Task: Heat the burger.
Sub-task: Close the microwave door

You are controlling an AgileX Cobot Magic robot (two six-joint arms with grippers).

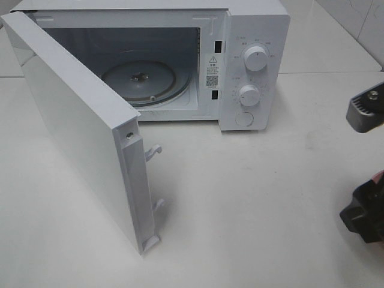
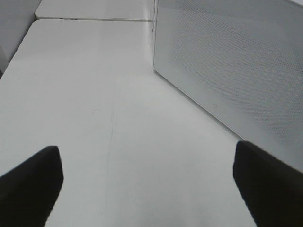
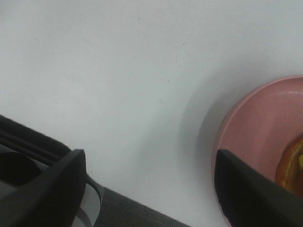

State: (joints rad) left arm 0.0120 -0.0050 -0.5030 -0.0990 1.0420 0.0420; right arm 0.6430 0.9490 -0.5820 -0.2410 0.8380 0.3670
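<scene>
On the white bench [image 1: 252,198] stands a white microwave [image 1: 255,18], up at about twelve o'clock in the high view. Its door [image 1: 78,120] swings wide open toward seven o'clock. Inside, a round glass tray [image 1: 147,81] lies flat on the floor of the oven. Two round white knobs [image 1: 256,60] sit one above the other on the front panel, with a round button [image 1: 245,119] under them.

The burger [image 3: 294,165] shows only in the right wrist view. Just a small orange and yellow bit of it peeks out at the picture's edge. It sits on a round pink plate [image 3: 258,127], and the plate rests on the bench. The high view does not show the burger, just a bit of the plate at the right edge.

The right fingers [image 3: 149,189] are spread wide apart and hold nothing. One dark finger is over the bench and the other is over the rim of the plate, very near the burger. I cannot tell if that finger touches the plate. In the high view, dark parts of the right arm [image 1: 365,111] poke in at three o'clock.

The left fingers [image 2: 147,184] are spread wide too, and they hold nothing. They hang over bare bench, with the dotted outer face of the microwave door [image 2: 236,66] just beside them.
</scene>
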